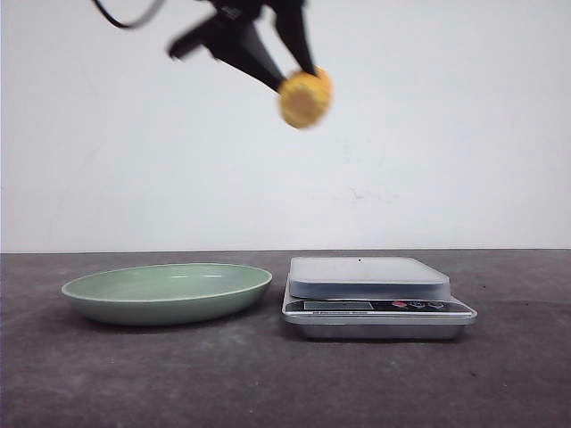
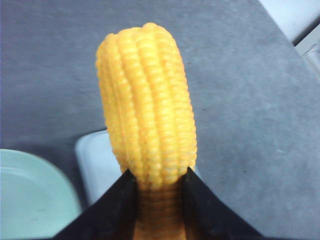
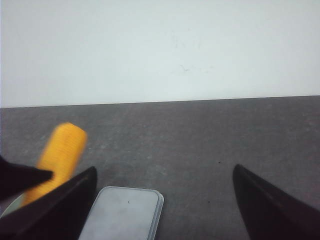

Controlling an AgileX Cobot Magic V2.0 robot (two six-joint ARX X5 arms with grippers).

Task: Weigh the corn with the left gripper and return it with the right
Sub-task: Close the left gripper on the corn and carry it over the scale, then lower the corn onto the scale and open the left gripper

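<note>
My left gripper is shut on the corn, a yellow-orange cob, and holds it high in the air above the gap between the green plate and the scale. In the left wrist view the corn stands between the two black fingers, with the scale and plate far below. My right gripper is open and empty; it does not show in the front view. Its view shows the corn and the scale.
The plate is empty and sits left of the silver scale, whose platform is bare. Both rest on a dark grey table before a white wall.
</note>
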